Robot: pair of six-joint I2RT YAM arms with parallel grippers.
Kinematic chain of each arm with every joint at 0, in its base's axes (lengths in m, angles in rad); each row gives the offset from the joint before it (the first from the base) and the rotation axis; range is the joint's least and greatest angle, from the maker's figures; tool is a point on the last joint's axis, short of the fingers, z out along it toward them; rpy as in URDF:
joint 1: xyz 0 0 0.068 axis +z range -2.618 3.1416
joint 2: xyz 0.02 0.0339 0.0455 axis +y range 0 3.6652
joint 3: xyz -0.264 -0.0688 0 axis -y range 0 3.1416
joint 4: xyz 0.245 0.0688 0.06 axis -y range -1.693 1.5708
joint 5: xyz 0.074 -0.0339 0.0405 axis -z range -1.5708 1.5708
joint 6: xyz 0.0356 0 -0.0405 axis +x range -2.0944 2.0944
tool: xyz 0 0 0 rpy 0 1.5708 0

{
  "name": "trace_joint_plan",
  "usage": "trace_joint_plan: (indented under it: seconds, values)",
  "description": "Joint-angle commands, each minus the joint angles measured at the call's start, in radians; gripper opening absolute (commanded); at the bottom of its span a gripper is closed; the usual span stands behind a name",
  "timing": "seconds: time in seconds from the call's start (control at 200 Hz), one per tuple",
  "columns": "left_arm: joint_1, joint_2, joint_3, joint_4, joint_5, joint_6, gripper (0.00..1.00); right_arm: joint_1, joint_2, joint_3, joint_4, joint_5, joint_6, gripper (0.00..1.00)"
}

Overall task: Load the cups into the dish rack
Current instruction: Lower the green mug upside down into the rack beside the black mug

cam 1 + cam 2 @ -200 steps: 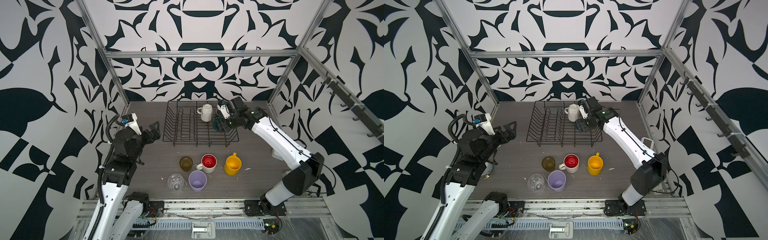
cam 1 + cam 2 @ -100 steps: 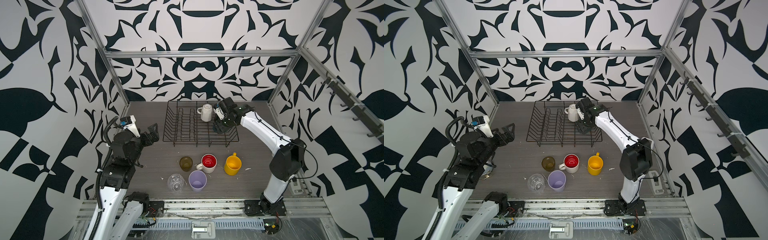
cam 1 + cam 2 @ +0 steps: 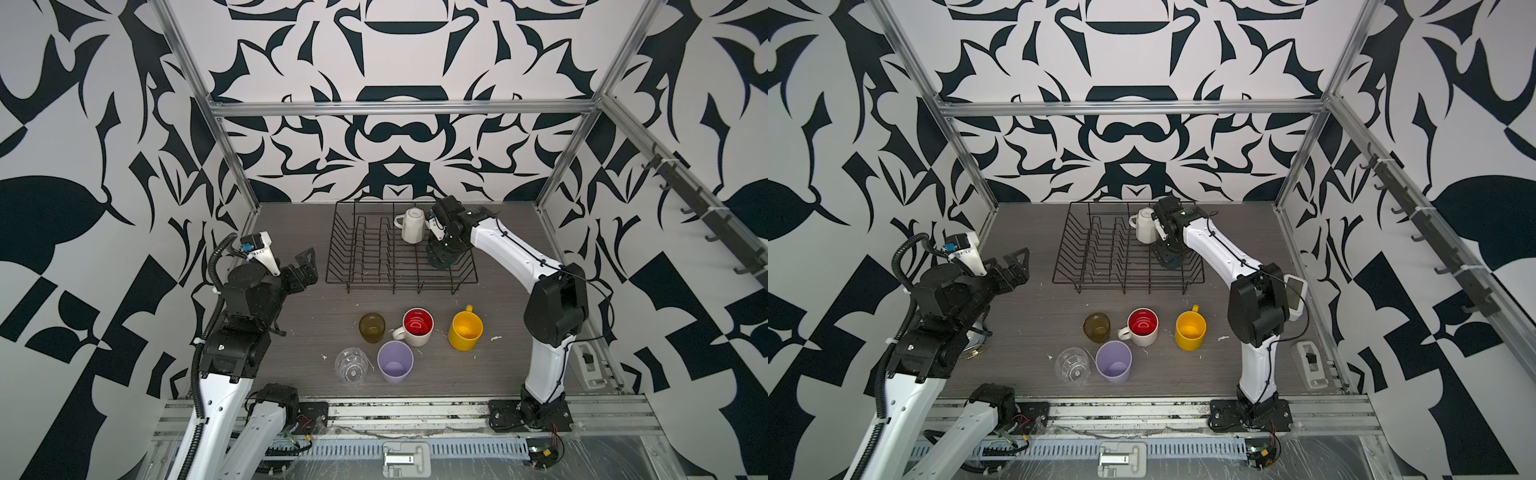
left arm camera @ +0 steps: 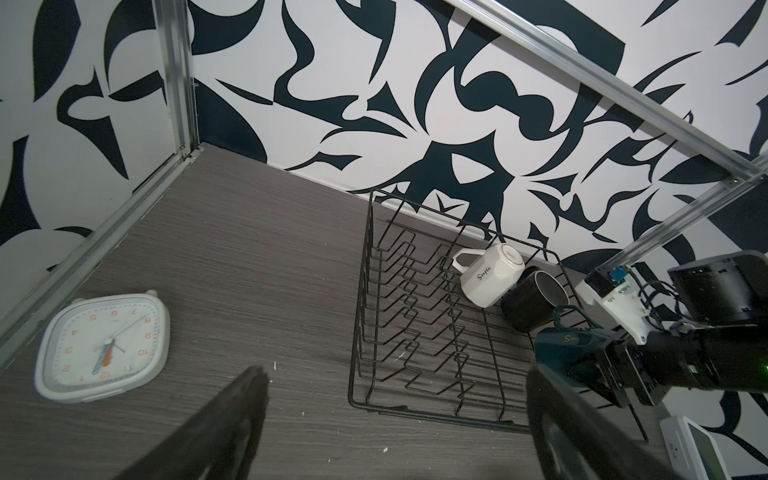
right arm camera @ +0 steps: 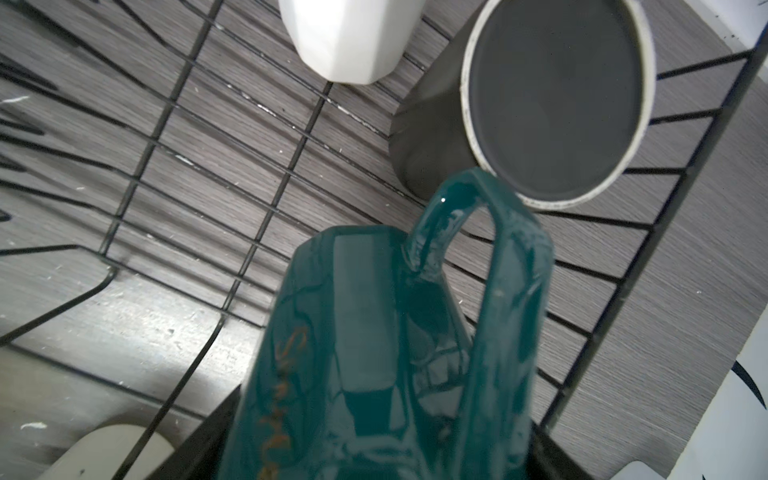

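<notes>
L arm [image 3: 245, 320]: base front-left, folded tight, elbow up, forearm angled twd back. L tool [image 3: 1008, 259] aims twd back-right; fingers [image 4: 249, 399] spread wide, nothing btwn them.

R arm [image 3: 513, 255]: base front-right, elbow high, long white link reaching back & inward to centre-rear. Wrist bent over, R tool [image 3: 441, 255] pointing down, jaws pressed on sides of teal mug [image 5: 374, 332], handle facing up twd wrist.
</notes>
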Motion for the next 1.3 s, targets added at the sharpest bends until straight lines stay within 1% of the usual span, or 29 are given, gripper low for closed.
trace_joint_plan:
  seconds: [0.0, 0.76, 0.815, 0.91, 0.96, 0.98, 1.03, 1.085, 1.11, 1.18, 1.295]
  values:
    - [0.002, -0.013, 0.018, -0.027, -0.020, 0.011, 0.99, -0.011, -0.016, 0.061, 0.019, 0.023, -0.009, 0.00]
    - [0.002, 0.006, 0.015, -0.023, -0.030, 0.019, 0.99, -0.062, 0.138, 0.142, 0.017, 0.018, -0.012, 0.00]
    - [0.002, 0.007, 0.016, -0.023, -0.029, 0.019, 0.99, -0.064, 0.145, 0.151, 0.017, 0.013, -0.010, 0.06]
    - [0.002, 0.009, 0.015, -0.022, -0.030, 0.019, 0.99, -0.066, 0.159, 0.167, 0.013, 0.007, -0.011, 0.12]
    - [0.002, 0.009, 0.016, -0.022, -0.030, 0.019, 0.99, -0.065, 0.167, 0.178, 0.008, 0.005, -0.009, 0.18]
    - [0.002, 0.009, 0.016, -0.022, -0.029, 0.019, 0.99, -0.064, 0.171, 0.183, 0.005, 0.004, -0.009, 0.22]
    - [0.002, 0.009, 0.016, -0.022, -0.029, 0.019, 0.99, -0.066, 0.180, 0.192, -0.002, 0.004, -0.009, 0.29]
    - [0.002, 0.009, 0.016, -0.022, -0.030, 0.019, 0.99, -0.067, 0.185, 0.195, -0.002, 0.004, -0.009, 0.39]
    - [0.002, 0.009, 0.015, -0.022, -0.030, 0.019, 0.99, -0.067, 0.187, 0.196, -0.002, 0.003, -0.009, 0.42]
    - [0.002, 0.008, 0.016, -0.023, -0.029, 0.019, 0.99, -0.070, 0.192, 0.199, -0.001, 0.000, -0.006, 0.48]
    - [0.002, 0.005, 0.016, -0.026, -0.030, 0.019, 0.99, -0.071, 0.190, 0.203, -0.002, -0.008, -0.002, 0.54]
